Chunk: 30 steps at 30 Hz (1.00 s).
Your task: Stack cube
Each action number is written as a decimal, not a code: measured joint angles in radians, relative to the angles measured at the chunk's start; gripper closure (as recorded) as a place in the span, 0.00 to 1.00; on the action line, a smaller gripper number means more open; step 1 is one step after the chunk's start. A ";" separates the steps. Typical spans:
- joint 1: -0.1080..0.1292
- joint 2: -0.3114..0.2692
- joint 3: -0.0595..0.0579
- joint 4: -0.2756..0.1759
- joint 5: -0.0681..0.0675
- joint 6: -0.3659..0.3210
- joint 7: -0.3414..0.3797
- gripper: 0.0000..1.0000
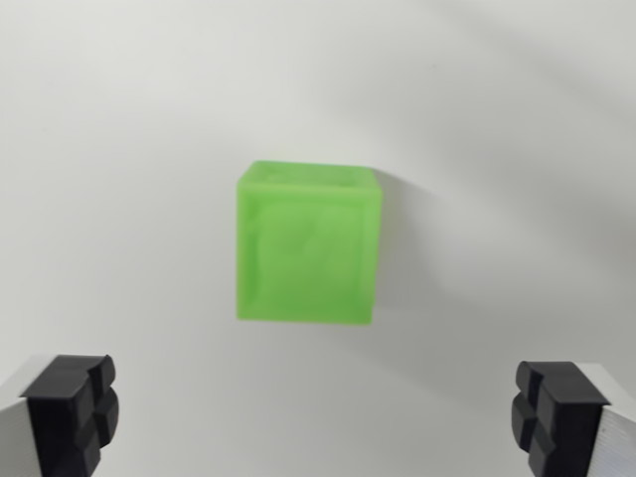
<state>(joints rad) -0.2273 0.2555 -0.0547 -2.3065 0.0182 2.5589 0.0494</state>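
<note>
Plainly, one view from the wrist carried everything that follows.

Cube: a translucent green cube [308, 243] sat alone on the surface, ahead of the fingertips and roughly centred between them, slightly nearer the wrist view's left finger.
Cube faces: the broad face toward the camera looked cloudy, and a narrow strip of another face showed along its upper edge, with faint raised marks too blurred to read.
Cube contact: it touched neither finger and stood well apart from both.
Shadow: a soft grey shadow fell beside the cube on the wrist view's right.
Surface: a plain white tabletop [119, 129] filled the rest of the view.
Fingers: two black pads, one [72, 409] at the wrist view's lower left and one at the lower right, were mounted on pale grey finger bodies.
Gripper: the gripper [316, 412] was spread wide and released, grasping nothing, with bare tabletop between the pads.
Obstructions: the stretch from fingertips to cube showed only bare white tabletop.
</note>
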 joint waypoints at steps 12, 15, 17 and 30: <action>-0.001 0.118 0.006 0.003 0.012 0.111 -0.010 0.00; -0.002 0.151 0.007 0.008 0.016 0.138 -0.012 0.00; -0.003 0.170 0.009 0.011 0.017 0.154 -0.013 0.00; -0.011 0.263 0.019 0.034 0.022 0.226 -0.016 0.00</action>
<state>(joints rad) -0.2382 0.5187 -0.0360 -2.2727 0.0399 2.7847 0.0335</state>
